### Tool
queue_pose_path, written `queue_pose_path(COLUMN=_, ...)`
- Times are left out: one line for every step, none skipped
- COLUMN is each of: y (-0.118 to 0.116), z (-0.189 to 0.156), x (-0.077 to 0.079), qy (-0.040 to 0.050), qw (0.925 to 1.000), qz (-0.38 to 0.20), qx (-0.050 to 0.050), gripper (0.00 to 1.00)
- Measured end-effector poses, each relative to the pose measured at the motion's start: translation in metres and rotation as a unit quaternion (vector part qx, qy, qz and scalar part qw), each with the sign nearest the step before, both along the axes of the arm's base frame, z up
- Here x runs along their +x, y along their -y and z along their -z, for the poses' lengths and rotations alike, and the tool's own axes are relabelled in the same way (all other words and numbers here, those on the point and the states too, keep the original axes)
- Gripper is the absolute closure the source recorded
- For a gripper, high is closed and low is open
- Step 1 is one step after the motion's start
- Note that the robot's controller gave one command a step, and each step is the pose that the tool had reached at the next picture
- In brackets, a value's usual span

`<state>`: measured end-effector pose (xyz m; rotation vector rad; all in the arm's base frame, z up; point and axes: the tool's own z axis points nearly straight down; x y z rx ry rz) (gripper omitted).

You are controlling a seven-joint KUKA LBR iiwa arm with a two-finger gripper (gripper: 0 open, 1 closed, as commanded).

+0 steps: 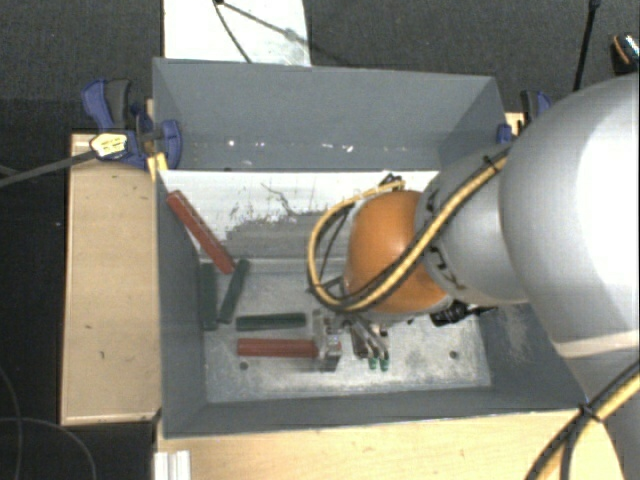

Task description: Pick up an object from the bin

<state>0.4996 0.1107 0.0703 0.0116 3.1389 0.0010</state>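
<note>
So the gripper is being held low over the bin floor, at about 6 o'clock from the floor's middle. The arm is being reached in from 3 o'clock. Most of the wrist is being hidden under the orange cover, and yellow-and-black cables are being looped around that cover's 9 o'clock side.

Honestly, the gripper is being seen from behind the wrist, so whether it's wide or narrow can't be told, and nothing is being seen held in it.

The closest thing is a red bar, which is being left flat on the floor at about 8 o'clock. Its near end is lying right at the gripper's 9 o'clock side. Whether the two are actually touching can't be told.

A green bar is lying flat just beside the red bar, on its 12 o'clock side and roughly parallel to it.

Further out at 9 o'clock, two green sticks are being propped near the bin wall. A tilted red bar is being leaned along that wall at 10 o'clock, well apart from the gripper.
</note>
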Motion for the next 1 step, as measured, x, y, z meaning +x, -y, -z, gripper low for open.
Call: queue_pose_path(y=-0.0478, z=-0.1494, x=0.0097, qy=0.0038, qw=1.0, qz=-0.007, qx=0.002, gripper=1.0)
